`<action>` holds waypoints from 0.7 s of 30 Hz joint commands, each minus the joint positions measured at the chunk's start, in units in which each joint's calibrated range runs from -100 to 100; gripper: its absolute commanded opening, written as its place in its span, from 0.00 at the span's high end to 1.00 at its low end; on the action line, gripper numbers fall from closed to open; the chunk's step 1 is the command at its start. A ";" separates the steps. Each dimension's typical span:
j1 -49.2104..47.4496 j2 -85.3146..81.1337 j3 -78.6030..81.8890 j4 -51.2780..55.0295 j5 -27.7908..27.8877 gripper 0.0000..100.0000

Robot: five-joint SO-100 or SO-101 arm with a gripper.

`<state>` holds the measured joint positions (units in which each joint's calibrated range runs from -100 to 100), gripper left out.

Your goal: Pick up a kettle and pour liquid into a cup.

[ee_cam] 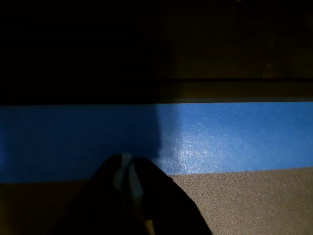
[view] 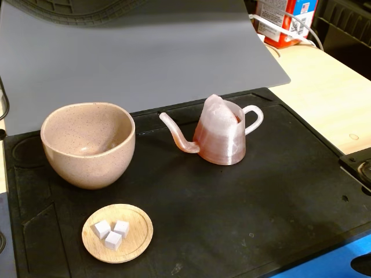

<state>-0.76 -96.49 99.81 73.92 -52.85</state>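
The translucent pinkish kettle (view: 220, 134) stands upright on the black mat (view: 243, 214) in the fixed view. Its thin spout (view: 177, 134) points left toward the cup and its whitish loop handle (view: 254, 119) faces right. Its walls are tinted reddish by the liquid (view: 223, 147). The speckled beige-pink cup (view: 88, 143) stands at the left, apart from the kettle, and its inside shows no dark pool. My gripper (ee_cam: 127, 169) shows only in the wrist view, as two dark fingers pressed together over a blue strip (ee_cam: 220, 134). It holds nothing and is far from the kettle.
A small round wooden dish (view: 136, 240) with three white cubes (view: 112, 233) sits in front of the cup. A grey sheet (view: 145, 58) lies behind the mat. A black arm part (view: 359, 165) shows at the right edge. A red-and-white box (view: 287, 20) stands at the back right.
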 commanded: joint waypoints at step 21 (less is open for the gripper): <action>0.19 0.24 0.19 0.14 0.30 0.99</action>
<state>-0.76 -96.49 99.81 73.92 -52.85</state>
